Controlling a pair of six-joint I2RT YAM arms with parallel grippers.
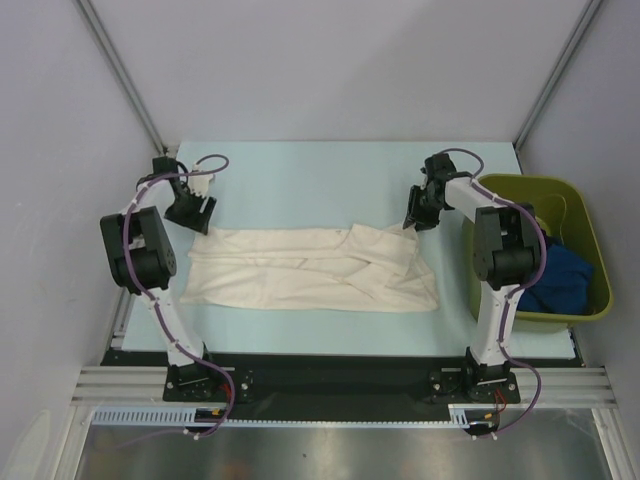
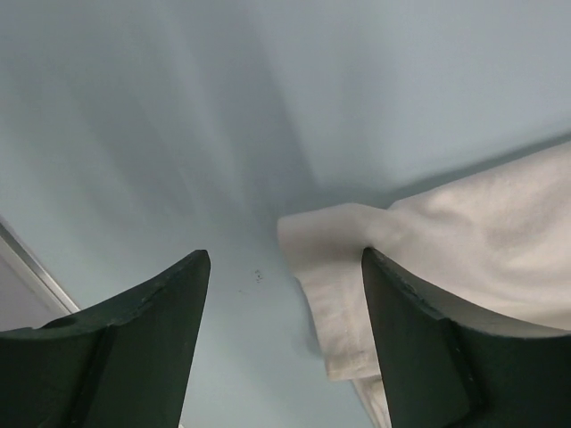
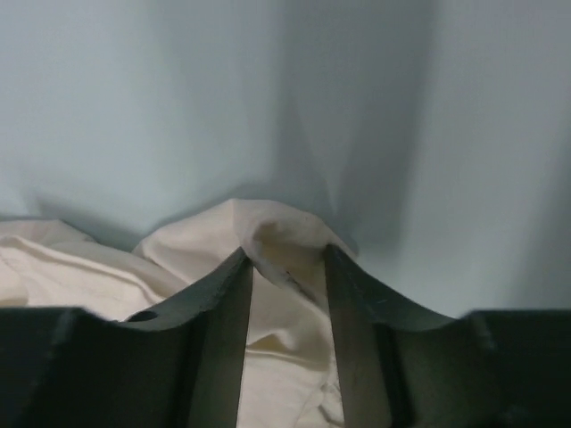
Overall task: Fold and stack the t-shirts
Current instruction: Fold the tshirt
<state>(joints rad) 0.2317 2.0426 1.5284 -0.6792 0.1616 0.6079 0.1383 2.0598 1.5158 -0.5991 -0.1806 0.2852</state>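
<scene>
Now my left end effector (image 1: 197, 215) hangs wide apart at the far left corner of the cream t-shirt (image 1: 300, 265), a long band across the bench (image 1: 300, 180); my right end effector (image 1: 412, 222) stands apart too, a cloth ridge loose between. Mid-fold, I judge: next, grip both ends and fold crosswise.

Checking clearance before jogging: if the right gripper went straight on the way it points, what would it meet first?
Most likely the raised fold of the cream t-shirt, sitting between the open jaws of the right gripper; beyond it, the table. Depth is unclear.
</scene>
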